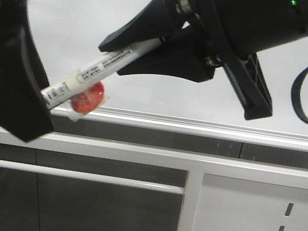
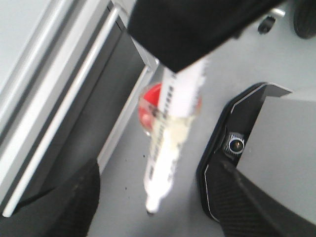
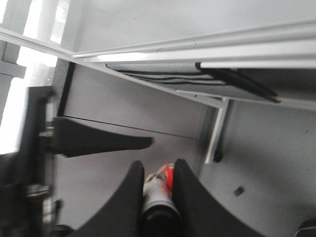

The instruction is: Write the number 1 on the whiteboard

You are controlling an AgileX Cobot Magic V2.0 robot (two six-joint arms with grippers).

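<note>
Glossy white-grey, the whiteboard (image 1: 87,20) is filling the background above its silver rail (image 1: 209,129), with no number 1 showing on it. Behind the grippers, one white perforated panel (image 1: 259,222) and one white bar (image 1: 82,175) are sitting below the rail. Two grippers are meeting over one white marker (image 1: 100,69): the right gripper (image 1: 123,51) is clamping its upper end, while the left gripper (image 1: 44,97) is covering its lower end, its grip impossible to judge. One red tag (image 1: 89,98) is hanging beside the marker, just above the rail. Open board is lying all around.
</note>
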